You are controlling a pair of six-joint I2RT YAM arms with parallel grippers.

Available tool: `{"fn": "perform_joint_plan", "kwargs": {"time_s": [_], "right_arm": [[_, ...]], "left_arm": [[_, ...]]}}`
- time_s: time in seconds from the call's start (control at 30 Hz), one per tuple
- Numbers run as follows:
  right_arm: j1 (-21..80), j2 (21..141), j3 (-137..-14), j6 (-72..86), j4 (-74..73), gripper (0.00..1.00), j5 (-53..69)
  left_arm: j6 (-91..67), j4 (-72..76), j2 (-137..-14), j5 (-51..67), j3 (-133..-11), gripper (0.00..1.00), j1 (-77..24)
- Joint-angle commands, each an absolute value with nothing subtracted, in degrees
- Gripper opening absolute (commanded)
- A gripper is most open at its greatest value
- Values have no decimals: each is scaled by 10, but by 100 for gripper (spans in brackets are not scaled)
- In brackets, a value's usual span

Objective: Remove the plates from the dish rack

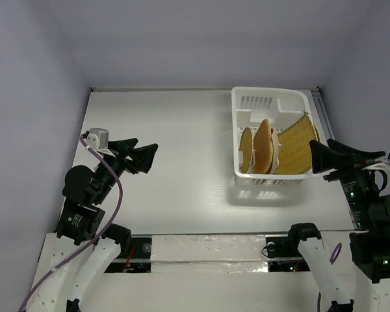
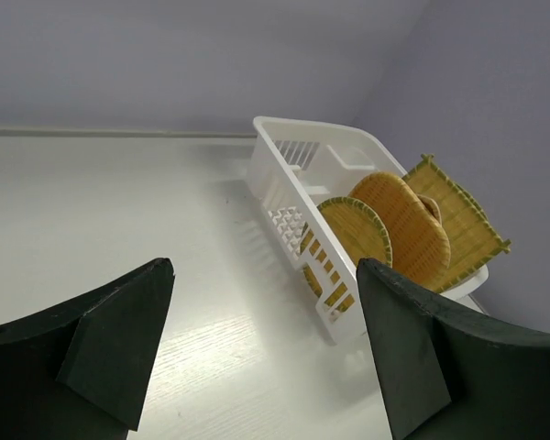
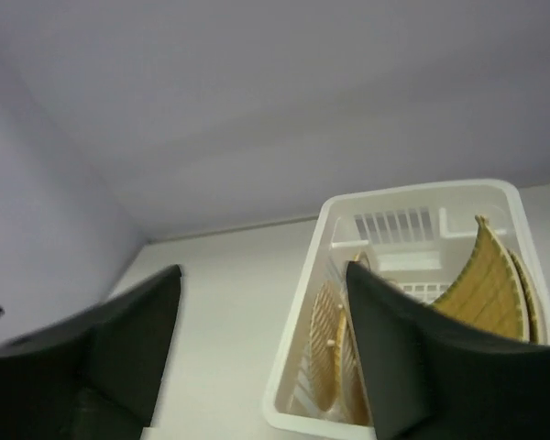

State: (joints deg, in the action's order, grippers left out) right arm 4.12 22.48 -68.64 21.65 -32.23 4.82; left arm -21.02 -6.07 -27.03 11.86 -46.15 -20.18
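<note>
The white dish rack [image 1: 236, 123] stands at the back right of the table. At least four tan plates stand on edge in it: a small round one [image 1: 246, 151] on the left, a rounded-square one [image 1: 264, 144] in the middle, another just right of it, and a large square grid one [image 1: 296, 146] leaning on the right. My left gripper [image 1: 146, 148] is open and empty, well left of the rack. My right gripper [image 1: 313, 158] is open and empty, just right of the rack's near corner. The left wrist view shows the rack [image 2: 284, 179] and the plates [image 2: 408, 225] ahead. In the right wrist view the rack [image 3: 412, 188] and the grid plate [image 3: 490, 284] show, with a finger hiding the middle plate.
Grey walls close the table on the left, back and right. A metal rail [image 1: 322, 107] runs along the table's right edge beside the rack. The arm bases and cables [image 1: 110, 214] sit at the near edge.
</note>
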Motion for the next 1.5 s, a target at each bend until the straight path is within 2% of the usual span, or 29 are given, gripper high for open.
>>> {"fn": "perform_joint_plan", "kwargs": {"time_s": [0.0, 0.03, 0.07, 0.13, 0.27, 0.33, 0.37, 0.47, 0.5, 0.63, 0.77, 0.8, 0.93, 1.0, 1.03, 1.07, 1.17, 1.3, 1.47], "right_arm": [[40, 250, -705, 240, -259, 57, 156], [40, 264, -703, 243, -248, 45, 186], [40, 272, -701, 244, -244, 21, 199], [40, 286, -704, 244, -243, 2, 232], [40, 320, -702, 271, -209, 0, 295], [53, 333, -703, 282, -199, 0, 305], [63, 348, -706, 280, -201, 0, 293], [138, 376, -719, 255, -227, 0, 206], [167, 405, -724, 241, -237, 0, 171], [336, 496, -755, 210, -304, 0, -59], [386, 569, -765, 204, -344, 0, -202], [400, 581, -766, 205, -350, 0, -230], [411, 645, -775, 220, -401, 0, -317], [411, 673, -774, 227, -407, 8, -347], [417, 679, -770, 229, -404, 15, -351], [417, 685, -768, 232, -402, 29, -361], [417, 707, -771, 243, -404, 46, -382], [417, 756, -787, 256, -429, 50, -408], [417, 812, -798, 268, -455, 48, -436]], "left_arm": [[-201, -51, -278, 126, -478, 78, -204], [-200, -54, -277, 122, -477, 78, -204], [-198, -58, -274, 122, -475, 78, -204], [-193, -72, -272, 119, -472, 75, -204], [-192, -83, -266, 122, -461, 60, -204], [-192, -95, -266, 118, -455, 41, -204], [-192, -101, -267, 114, -454, 25, -204], [-198, -133, -273, 88, -447, 3, -204], [-204, -147, -275, 79, -442, 0, -204], [-222, -146, -276, 68, -428, 0, -204], [-227, -137, -289, 71, -413, 0, -204], [-226, -132, -294, 75, -408, 3, -204], [-220, -111, -297, 90, -400, 7, -204], [-220, -111, -295, 91, -396, 14, -204], [-220, -111, -294, 87, -396, 17, -204], [-221, -112, -294, 84, -396, 21, -204], [-220, -113, -288, 82, -393, 37, -204], [-220, -113, -280, 81, -392, 46, -204], [-221, -112, -270, 82, -389, 47, -204]]}}
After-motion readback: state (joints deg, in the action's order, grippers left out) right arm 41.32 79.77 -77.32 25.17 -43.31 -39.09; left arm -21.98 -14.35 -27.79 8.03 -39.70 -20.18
